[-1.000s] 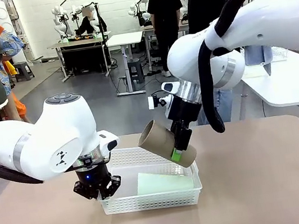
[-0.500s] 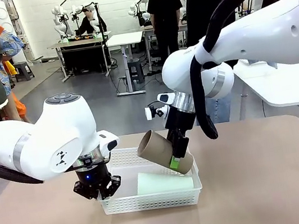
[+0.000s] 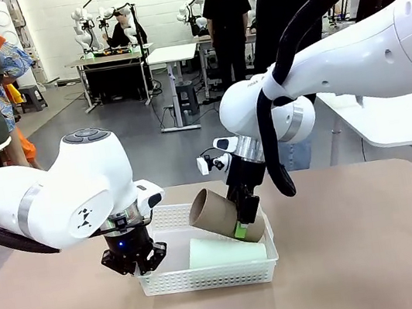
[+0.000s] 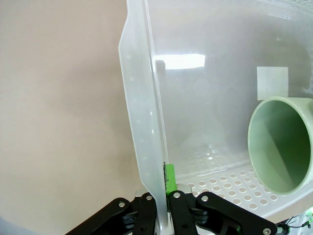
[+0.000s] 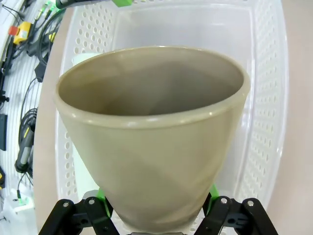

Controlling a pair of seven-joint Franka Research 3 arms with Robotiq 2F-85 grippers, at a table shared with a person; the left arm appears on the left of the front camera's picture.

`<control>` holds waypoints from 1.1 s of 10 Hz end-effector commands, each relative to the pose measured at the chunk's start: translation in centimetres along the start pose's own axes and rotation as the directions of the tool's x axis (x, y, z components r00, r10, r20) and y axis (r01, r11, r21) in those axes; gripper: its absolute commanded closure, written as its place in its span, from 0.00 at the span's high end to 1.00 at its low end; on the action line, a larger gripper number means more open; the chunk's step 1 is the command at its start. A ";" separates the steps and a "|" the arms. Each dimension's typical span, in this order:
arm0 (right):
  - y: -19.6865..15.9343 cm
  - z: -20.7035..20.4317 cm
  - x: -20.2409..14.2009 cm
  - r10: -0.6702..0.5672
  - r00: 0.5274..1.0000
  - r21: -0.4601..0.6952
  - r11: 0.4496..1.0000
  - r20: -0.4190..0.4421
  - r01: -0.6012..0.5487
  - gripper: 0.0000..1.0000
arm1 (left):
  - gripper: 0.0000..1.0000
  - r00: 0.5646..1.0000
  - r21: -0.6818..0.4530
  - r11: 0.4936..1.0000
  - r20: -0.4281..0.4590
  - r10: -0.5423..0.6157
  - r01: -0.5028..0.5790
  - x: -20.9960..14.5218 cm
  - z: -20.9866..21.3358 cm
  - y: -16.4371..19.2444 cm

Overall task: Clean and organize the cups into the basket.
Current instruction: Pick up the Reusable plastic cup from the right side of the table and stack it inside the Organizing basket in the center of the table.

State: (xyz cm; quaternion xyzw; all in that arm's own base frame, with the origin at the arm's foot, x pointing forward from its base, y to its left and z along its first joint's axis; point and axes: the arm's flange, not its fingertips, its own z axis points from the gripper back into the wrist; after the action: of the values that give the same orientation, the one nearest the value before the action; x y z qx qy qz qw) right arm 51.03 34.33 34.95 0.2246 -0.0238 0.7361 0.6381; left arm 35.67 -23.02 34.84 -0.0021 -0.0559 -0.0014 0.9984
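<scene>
- The right tool (image 3: 241,222) is clamped on a matte tan cup (image 3: 217,214), tilted low over the white lattice basket (image 3: 210,279).
- A pale mint cup (image 3: 226,251) lies sideways inside; the tan one may touch it.
- The left tool (image 3: 137,266) pinches the basket's left wall.

Counted 2 tumblers: 1 tan-brown tumbler (image 3: 217,212), 1 mint green tumbler (image 3: 225,251). There was 1 white lattice basket (image 3: 210,278).

The tan-brown cup (image 3: 211,210) and mint-green cup (image 3: 225,251) are plain matte; the basket (image 3: 210,279) is white, lattice-sided.
</scene>
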 end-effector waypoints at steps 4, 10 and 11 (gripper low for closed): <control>0.0 0.4 -0.2 0.050 0.999 0.006 0.999 0.014 -0.050 1.00 | 0.00 1.000 0.007 1.000 0.013 -0.008 0.008 -0.1 -0.1 0.0; 9.8 7.0 -5.2 0.214 0.913 -0.074 0.977 0.346 -0.201 1.00 | 0.00 1.000 0.007 1.000 0.013 -0.008 0.008 -0.1 -0.1 0.0; 12.2 8.6 -8.6 0.228 0.875 -0.117 0.974 0.426 -0.196 1.00 | 0.00 1.000 0.007 1.000 0.013 -0.008 0.008 -0.1 -0.1 0.0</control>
State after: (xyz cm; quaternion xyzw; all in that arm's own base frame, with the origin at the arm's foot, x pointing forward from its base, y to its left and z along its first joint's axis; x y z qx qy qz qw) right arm 46.19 26.72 42.71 0.3265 -0.1832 0.7428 0.5550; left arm 35.67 -22.99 34.80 -0.0021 -0.0555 -0.0012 0.9985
